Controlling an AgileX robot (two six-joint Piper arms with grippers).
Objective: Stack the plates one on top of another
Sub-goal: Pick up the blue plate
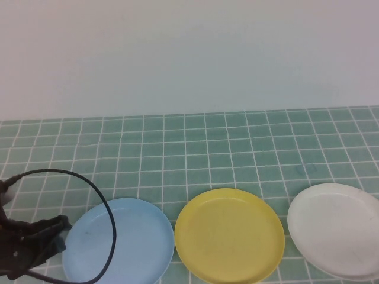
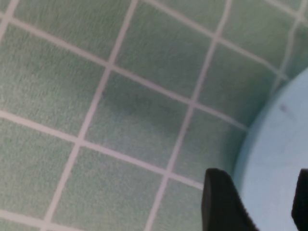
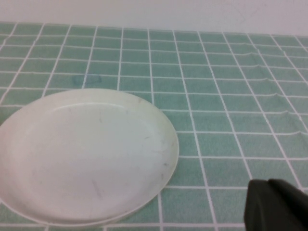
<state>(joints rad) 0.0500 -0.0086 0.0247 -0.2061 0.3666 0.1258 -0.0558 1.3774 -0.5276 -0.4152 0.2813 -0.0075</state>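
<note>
Three plates lie in a row near the front of the table: light blue (image 1: 121, 239) on the left, yellow (image 1: 230, 234) in the middle, white (image 1: 337, 228) on the right, the blue and yellow ones touching. My left gripper (image 1: 59, 234) is low at the blue plate's left edge. In the left wrist view it (image 2: 262, 207) is open and empty, with one finger (image 2: 221, 202) by the blue plate's (image 2: 279, 154) rim and the other over the plate. My right gripper (image 3: 276, 207) is shut and empty over bare cloth beside the white plate (image 3: 82, 154). It is out of the high view.
A green tiled cloth (image 1: 195, 148) covers the table up to a plain pale wall (image 1: 189, 53). A black cable (image 1: 103, 204) loops from my left arm over the blue plate's left part.
</note>
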